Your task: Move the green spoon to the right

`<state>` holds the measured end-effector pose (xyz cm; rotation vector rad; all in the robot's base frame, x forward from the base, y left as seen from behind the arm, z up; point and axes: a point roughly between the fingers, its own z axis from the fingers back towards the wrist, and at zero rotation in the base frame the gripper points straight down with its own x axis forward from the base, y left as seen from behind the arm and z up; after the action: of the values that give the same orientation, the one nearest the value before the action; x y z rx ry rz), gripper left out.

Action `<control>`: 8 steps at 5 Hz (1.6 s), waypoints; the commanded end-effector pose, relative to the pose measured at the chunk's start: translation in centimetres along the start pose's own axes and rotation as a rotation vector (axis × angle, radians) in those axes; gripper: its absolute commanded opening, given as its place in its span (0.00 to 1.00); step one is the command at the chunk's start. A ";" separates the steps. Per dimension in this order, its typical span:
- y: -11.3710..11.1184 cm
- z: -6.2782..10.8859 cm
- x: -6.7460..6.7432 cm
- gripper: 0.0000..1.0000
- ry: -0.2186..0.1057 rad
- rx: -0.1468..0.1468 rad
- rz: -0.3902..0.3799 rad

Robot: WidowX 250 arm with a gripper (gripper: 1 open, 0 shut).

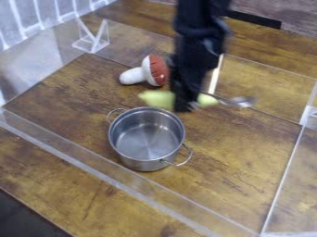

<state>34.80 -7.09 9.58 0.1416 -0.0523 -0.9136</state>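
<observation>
I see my gripper (186, 104) clamped on the green spoon (158, 97), lying crosswise, bowl toward frame right.

A staged robot test bench is shown rather than a lived-in kitchen. A dark, scuffed wooden table (74, 199) is fenced by low clear plastic walls (283, 185), a barrier of the kind found in a lab. A black robot arm (198, 42) is seen above the middle. The few items are laid out like props: a small steel pot (147, 137) near the middle, a red-and-white toy mushroom (146, 69) farther back, and a clear plastic stand (89, 39) at the far left.
</observation>
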 end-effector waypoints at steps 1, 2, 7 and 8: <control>-1.4 1.1 3.0 0.00 -0.052 0.028 0.037; -3.3 0.2 4.7 0.00 -0.059 0.009 0.075; -3.0 -4.1 5.1 0.00 0.019 -0.065 0.393; -2.8 -3.9 4.8 0.00 0.034 -0.064 0.442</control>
<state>34.38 -12.31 3.15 0.0854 0.0495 -0.4889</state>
